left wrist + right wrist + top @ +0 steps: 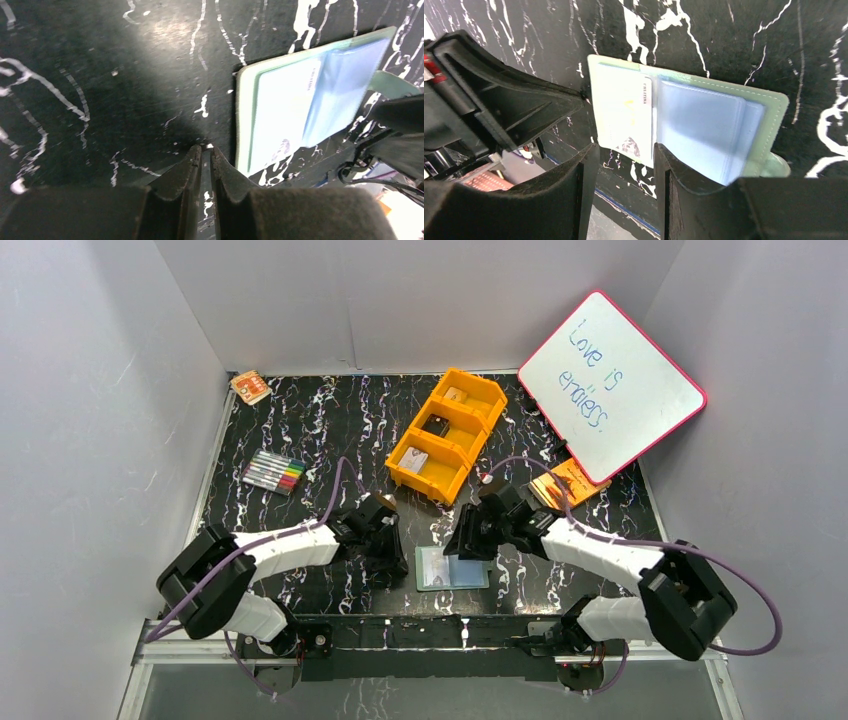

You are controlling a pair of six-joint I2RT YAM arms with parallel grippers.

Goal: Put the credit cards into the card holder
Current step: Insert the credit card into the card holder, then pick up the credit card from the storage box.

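A: The black tabletop [330, 420], veined in white, is sitting inside pale grey walls. Where is the card holder lying?

B: The card holder [452, 567] is lying open and flat at the near edge, between the two arms, with its blue clear pockets facing up. A pale card [624, 112] is resting on the half nearer the left arm, with small print running along one edge. I cannot tell whether it is tucked under the plastic or only lying on top.

A: And the claws?

B: The right gripper [625, 150] is hanging just over the holder's far edge with its fingers parted, released, nothing between them. The left gripper [206, 152] is pointing down at bare table just beside the holder's left edge. It is clenched to a thin slit and gripping nothing.

A: Are other cards showing?

B: Farther back, an orange tray [447, 435] is sitting at an angle, and small cards [416, 460] are lying in its three compartments. A whiteboard [610, 385] with blue handwriting is leaning at the right. A set of markers [273, 473] is lying to the left, and an orange packet [250, 387] is sitting in the far left corner.
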